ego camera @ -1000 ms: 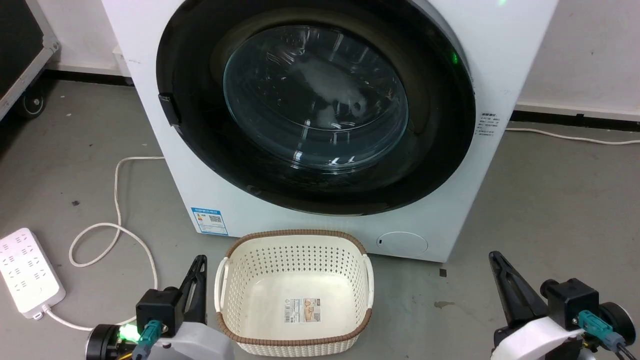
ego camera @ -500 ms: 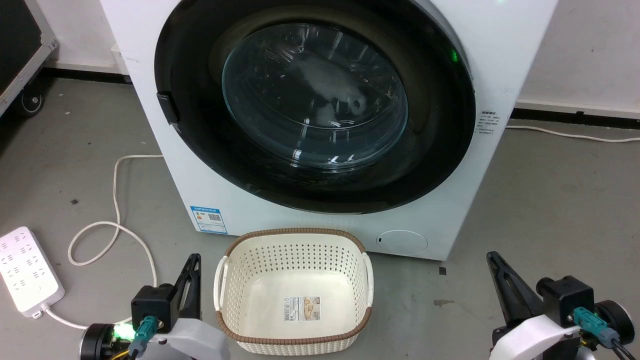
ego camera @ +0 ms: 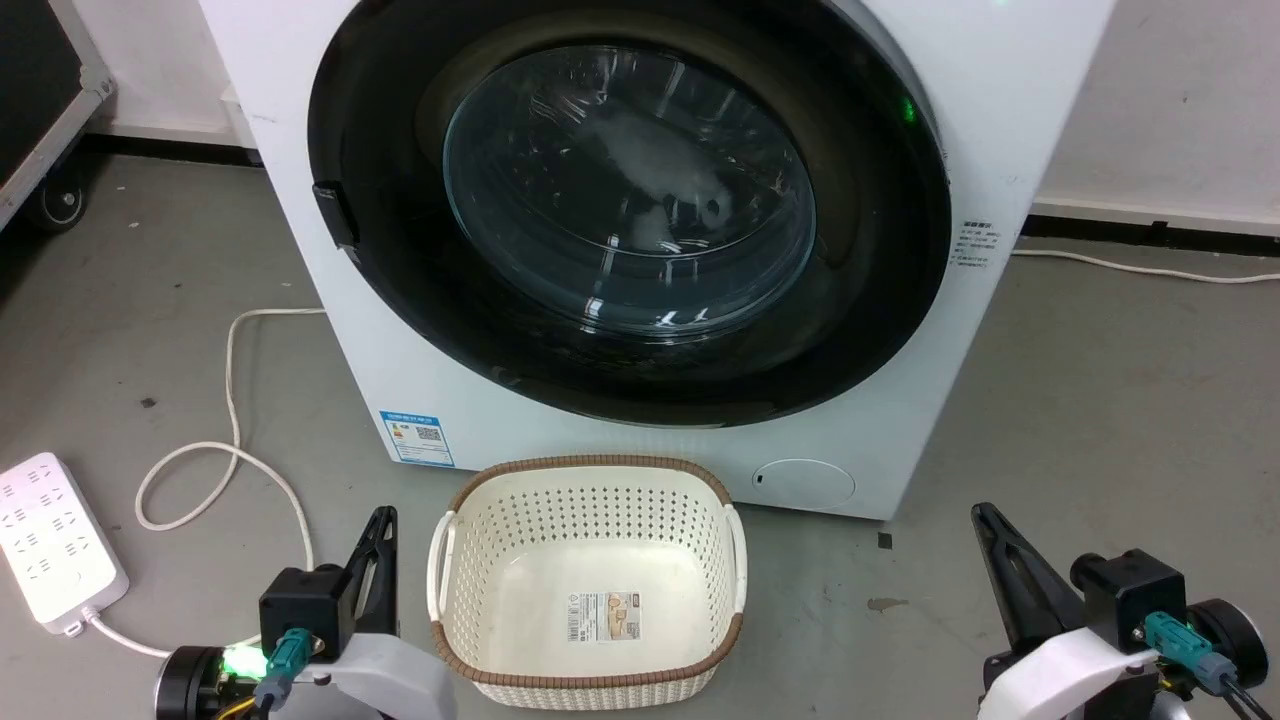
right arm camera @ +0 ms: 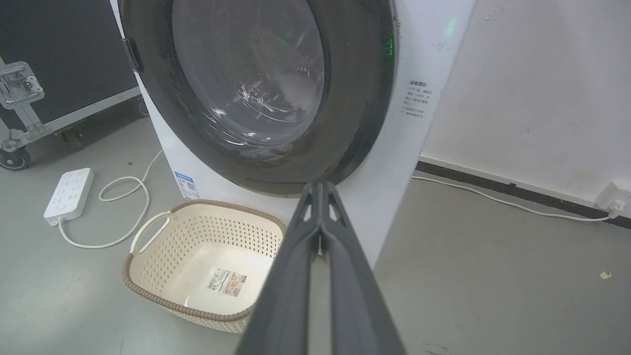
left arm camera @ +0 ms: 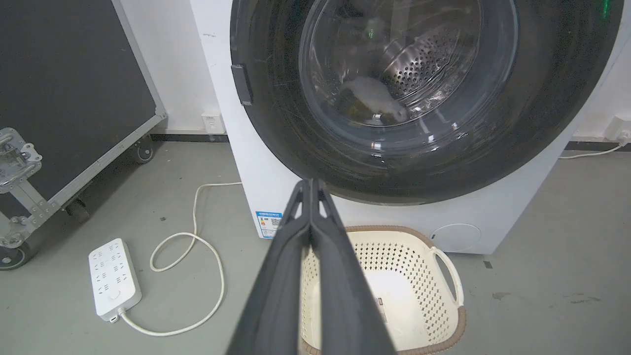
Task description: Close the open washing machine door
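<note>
While the left gripper (ego camera: 383, 518) and right gripper (ego camera: 983, 512) hover with fingers pressed together, the washing machine door (ego camera: 630, 200) lies flat against its front

On my feed, a black flight case (left arm camera: 69, 74) on castors stands at the far left. Next to it, on the grey concrete floor (ego camera: 1100, 400), lies a white power strip (ego camera: 55, 540). Its cable (ego camera: 233, 390) loops toward the washing machine (ego camera: 500, 430). My left gripper hangs low, just left of the cream perforated basket (ego camera: 590, 465), pinching nothing. That basket stands on the floor right in front of the machine, with a label on its bottom.

Above it, the door's glossy black rim covers most of the white front. As far as I can see it sits flush all round, with the latch (ego camera: 335, 215) on its left side and the steel drum (left arm camera: 419, 69) visible through the glass. A blue sticker (ego camera: 417, 438) sits low on the left of the front and a round cap (ego camera: 803, 485) low on the right.

My right gripper hangs over bare floor, well to the right of the basket, gripping nothing. Behind it, a second white cable (ego camera: 1130, 272) runs along the black skirting (ego camera: 1150, 235) at the foot of the white wall (ego camera: 1180, 100).
</note>
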